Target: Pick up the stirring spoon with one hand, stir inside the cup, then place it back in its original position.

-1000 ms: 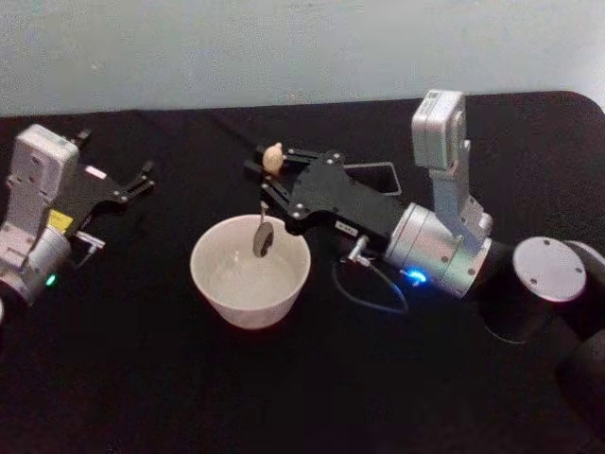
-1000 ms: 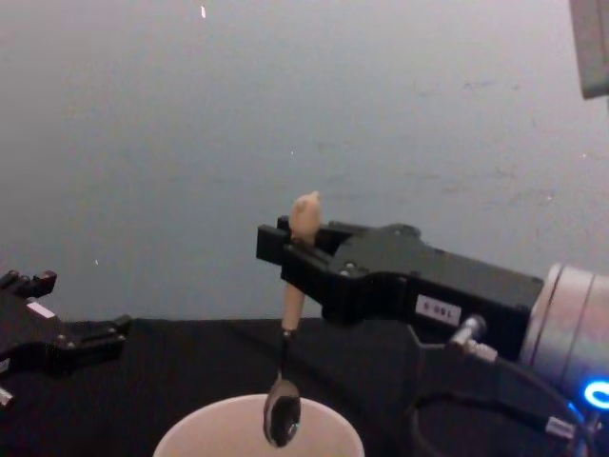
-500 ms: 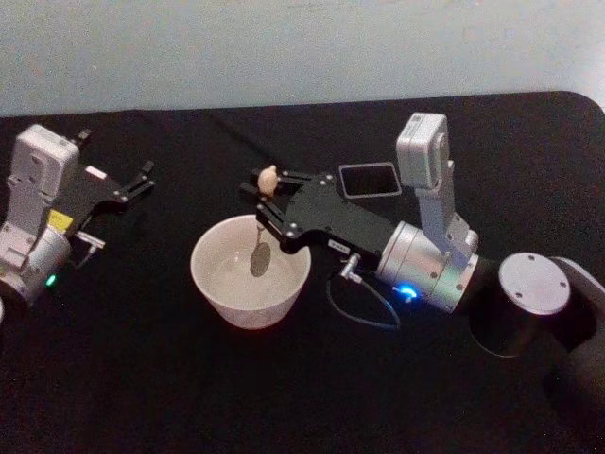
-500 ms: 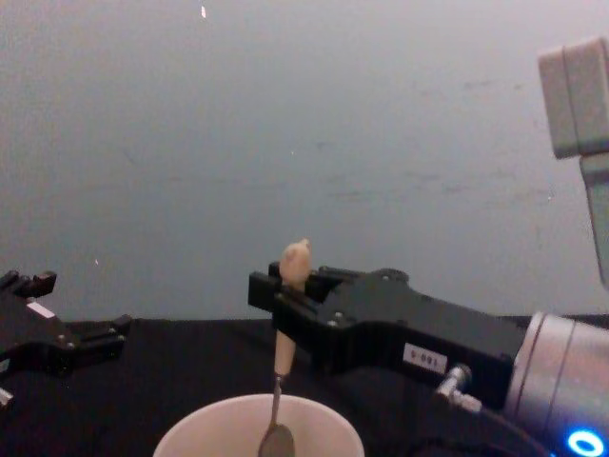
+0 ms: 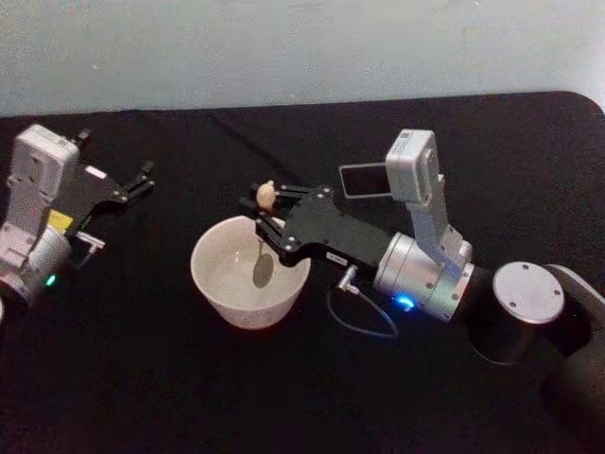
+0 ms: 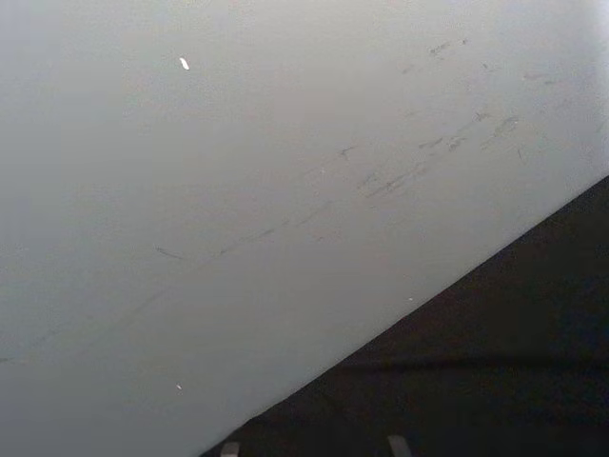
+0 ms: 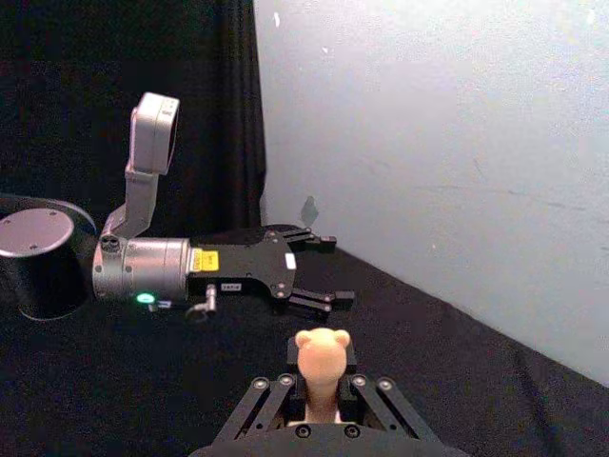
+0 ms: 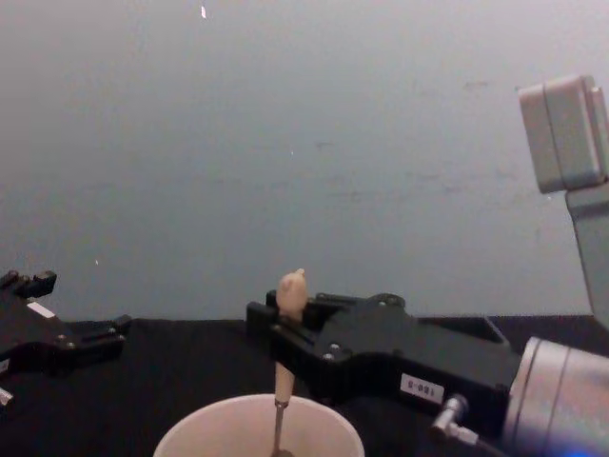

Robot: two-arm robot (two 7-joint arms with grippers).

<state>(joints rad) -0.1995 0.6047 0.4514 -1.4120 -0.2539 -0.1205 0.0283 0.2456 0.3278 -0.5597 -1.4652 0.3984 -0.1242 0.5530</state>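
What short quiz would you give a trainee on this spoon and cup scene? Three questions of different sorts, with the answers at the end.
1. True or false: the bowl of the stirring spoon is down inside the cup.
2. Which gripper holds the spoon: A, left; B, right; C, neither?
3. Fill in: the left gripper, parked at the table's left side away from the cup, has its fingers ____.

Key
1. True.
2. B: the right gripper is shut on the beige handle, just below the knob.
3. Open.
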